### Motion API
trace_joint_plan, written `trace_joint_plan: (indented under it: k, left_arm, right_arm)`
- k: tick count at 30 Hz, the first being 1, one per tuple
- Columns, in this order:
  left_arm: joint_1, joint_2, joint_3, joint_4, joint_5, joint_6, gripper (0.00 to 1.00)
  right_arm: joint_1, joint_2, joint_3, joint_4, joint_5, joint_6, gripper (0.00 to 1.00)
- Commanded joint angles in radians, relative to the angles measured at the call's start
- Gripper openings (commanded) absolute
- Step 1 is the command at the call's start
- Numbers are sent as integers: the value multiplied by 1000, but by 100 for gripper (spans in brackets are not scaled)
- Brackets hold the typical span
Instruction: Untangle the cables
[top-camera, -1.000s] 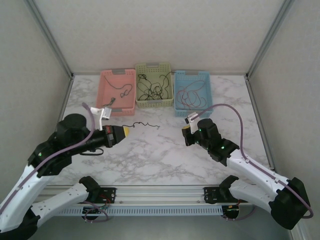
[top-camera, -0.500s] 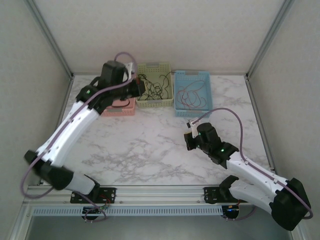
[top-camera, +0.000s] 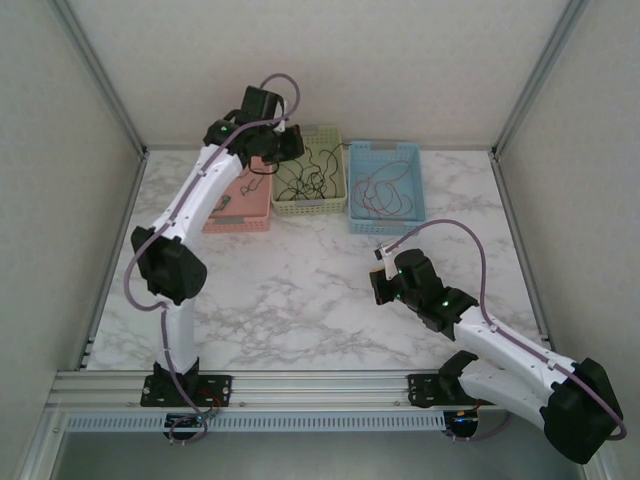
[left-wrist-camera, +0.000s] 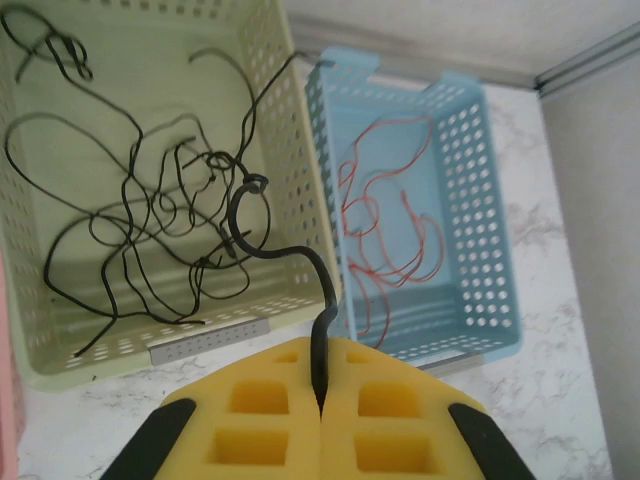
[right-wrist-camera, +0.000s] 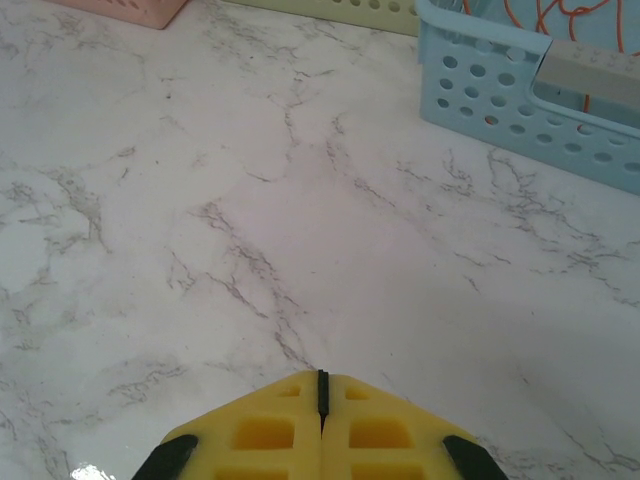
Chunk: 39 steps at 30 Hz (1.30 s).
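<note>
Black cable clamped in left gripper over the green basket.
Right gripper is held closed, empty; no black tangle is left on the table.

Top camera looks down from far above the blue basket; left wrist hangs close beside it, right wrist faces it low; all 3 share it.

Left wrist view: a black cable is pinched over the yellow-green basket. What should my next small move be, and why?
Probably lower slightly and open the left gripper, releasing the held black cable into the yellow-green basket. The jaws are shut on its end, it dangles over that basket, and the loose black cables already lie there.
</note>
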Motion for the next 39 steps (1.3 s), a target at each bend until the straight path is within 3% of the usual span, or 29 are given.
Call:
trace_joint_plan:
  k: [1,10,16,20,26,30,39]
  left_arm:
    - [3,72,-20,48,32,8,0]
    - [0,205,-139,205,-4,-53,0]
    - [3,227,-170,185,-13,-46,2]
    - [3,182,-190,174,-39,-29,12]
    - [11,150,-175,99,-105,1,41]
    - [12,123,-174,73,-122,27,52]
    - [14,39,-159,27,-129,58,62]
  right_arm:
    - [2,16,7,-1,2,0,0]
    - [3,40,16,-5,-1,-2,0]
    - [3,58,22,-8,-8,-7,0]
    - [4,65,24,-10,-9,-6,0]
    - [4,65,22,-8,-9,-6,0]
    - [4,69,23,-10,-11,-6,0]
    - [4,71,25,-11,-11,-6,0]
